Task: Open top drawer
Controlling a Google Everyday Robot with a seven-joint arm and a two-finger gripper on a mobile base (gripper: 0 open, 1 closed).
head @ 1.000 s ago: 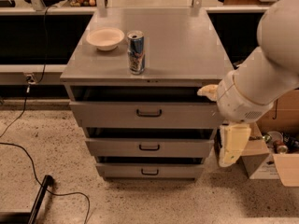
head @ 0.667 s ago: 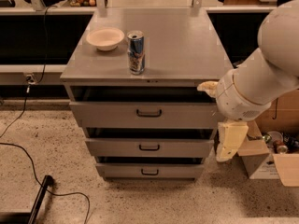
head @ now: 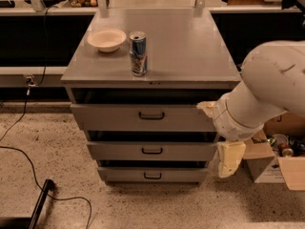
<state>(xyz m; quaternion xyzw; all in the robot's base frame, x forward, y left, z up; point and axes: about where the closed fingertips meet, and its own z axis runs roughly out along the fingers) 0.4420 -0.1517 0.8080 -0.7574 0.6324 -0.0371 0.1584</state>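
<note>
The cream-coloured two-finger gripper (head: 218,131) hangs at the right end of the cabinet's drawer stack, on a bulky white arm (head: 267,89) coming in from the right; its fingers are wide apart; one cream tip lies against the right end of the wide grey metal top drawer (head: 109,118), whose small black bar handle (head: 151,115) sits mid-front, apart from the gripper; a dark gap shows above that front; on the grey cabinet top (head: 190,56) stand a blue drink can (head: 138,53) and a pale shallow bowl (head: 106,39).

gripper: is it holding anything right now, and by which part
No, nothing. The gripper sits at the right end of the top drawer, and the drawer's black handle is untouched.
</note>
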